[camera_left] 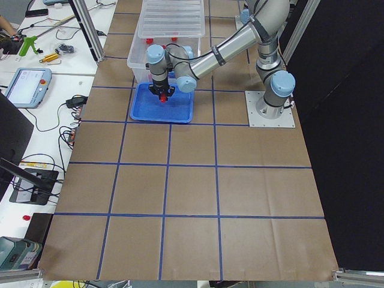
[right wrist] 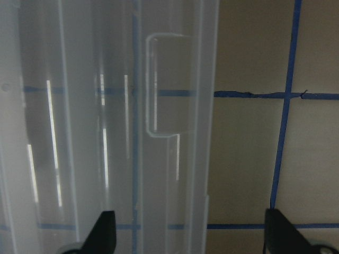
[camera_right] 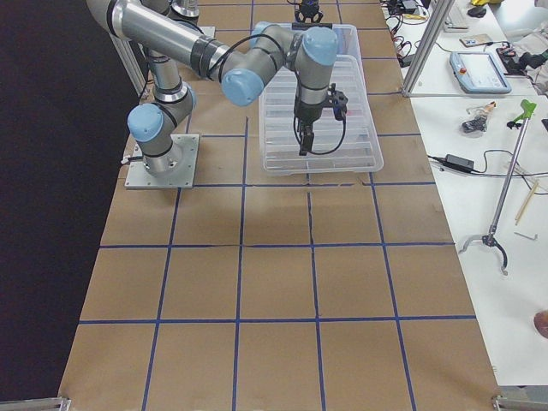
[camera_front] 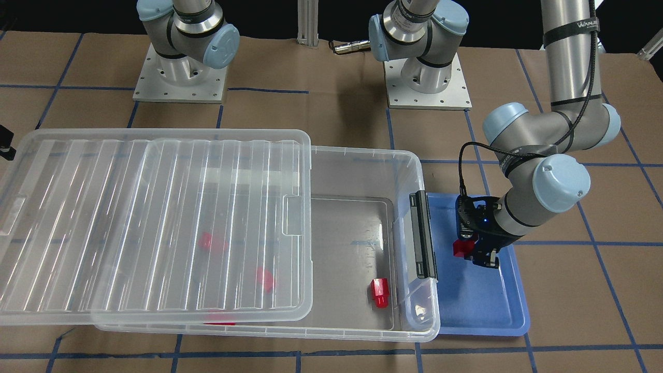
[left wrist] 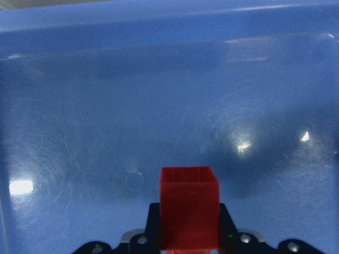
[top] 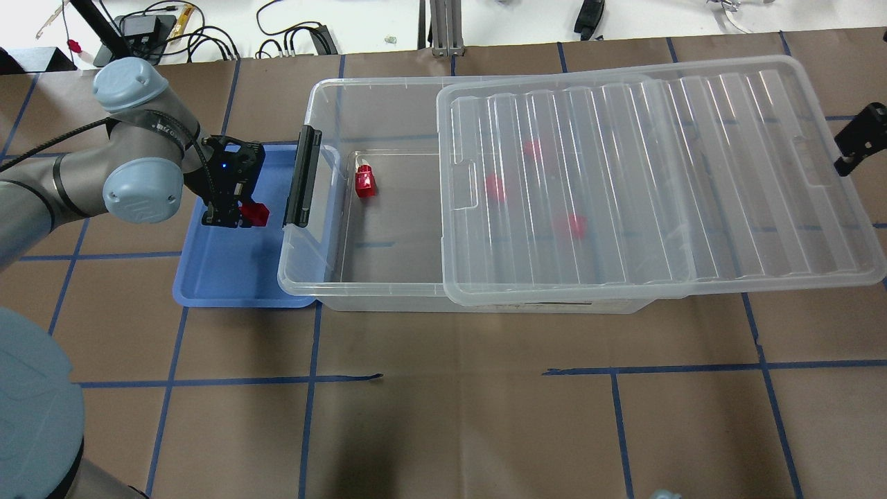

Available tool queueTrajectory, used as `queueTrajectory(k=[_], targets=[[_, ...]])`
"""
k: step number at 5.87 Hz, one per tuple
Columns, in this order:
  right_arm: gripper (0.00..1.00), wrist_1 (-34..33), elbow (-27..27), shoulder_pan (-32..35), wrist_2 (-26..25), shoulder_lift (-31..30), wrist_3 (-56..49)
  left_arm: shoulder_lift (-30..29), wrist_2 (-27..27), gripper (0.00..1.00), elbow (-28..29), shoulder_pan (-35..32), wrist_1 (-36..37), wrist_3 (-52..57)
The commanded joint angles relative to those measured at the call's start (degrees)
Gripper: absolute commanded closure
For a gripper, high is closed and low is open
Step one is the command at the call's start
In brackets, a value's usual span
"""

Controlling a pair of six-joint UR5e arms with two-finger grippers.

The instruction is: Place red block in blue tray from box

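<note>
**Red block held over the blue tray, box half uncovered**

The worktop (top: 450, 416) was covered with brown paper and divided by blue tape lines. On it stood the box (top: 374, 82), a large clear bin. Its ribbed lid (top: 727, 173) lay on top but pushed aside. It covered the part of the box toward the robot's right and hung out past that end, so the part toward the robot's left was uncovered. At this uncovered end a black latch (top: 303, 177) stood up on the rim.

The blue tray (top: 229, 277) lay just beside the latch end of the box. In the overhead view the box's rim overlapped the tray's near edge a little.

The left arm (top: 132, 173) reached over the tray with its wrist bent down. The left gripper (top: 242, 218) was closed narrowly around the red block (top: 256, 213) and held it over the tray's floor, near the middle of the tray. In the left wrist view the block (left wrist: 189, 206) sat between the fingers with blue floor behind it. Whether it touched the floor, I cannot tell.

The right gripper (right wrist: 192, 233) was spread wide and held nothing. It hung above the overhanging edge of the lid, with bare worktop beside that edge.

One loose block (top: 364, 181) lay on the uncovered floor of the box, near the latch end. Three blurred red shapes (top: 495, 187) showed through the lid.
</note>
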Motion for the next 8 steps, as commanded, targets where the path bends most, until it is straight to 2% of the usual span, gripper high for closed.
queueTrajectory(k=[1,2,3,4,5,6,7,8], targets=[[0.00,-0.29,0.33,-3.01,0.39,3.58,-2.94,-1.66,-0.09,0.80,-0.41,0.63,0.44,0.12],[0.00,-0.37,0.33,-3.10,0.30,3.68,-3.28,-2.11,-0.09,0.72,-0.76,0.55,0.44,0.03],[0.00,-0.38,0.07,-4.66,-0.40,3.59,-3.03,-2.20,0.00,0.14,-0.67,0.55,0.61,0.12],[0.00,-0.29,0.42,-5.98,-2.58,4.11,-2.76,-1.68,0.00,0.02,0.37,0.28,-0.35,-0.40],[0.00,-0.72,0.42,-6.08,-5.65,5.33,-1.45,0.33,0.00,0.02,1.60,-0.41,-3.57,-0.58],[0.00,-1.51,0.42,-6.26,-7.59,7.61,2.13,5.57,-0.09,0.02,6.66,-0.60,-14.48,-4.06],[0.00,-1.17,0.86,-6.26,-6.65,7.54,2.60,10.41,-0.87,0.02,13.06,-2.60,-26.08,-9.67],[0.00,-1.17,3.47,-6.26,-6.30,7.11,2.51,12.72,-0.71,0.02,16.95,-6.80,-31.94,-17.29]])
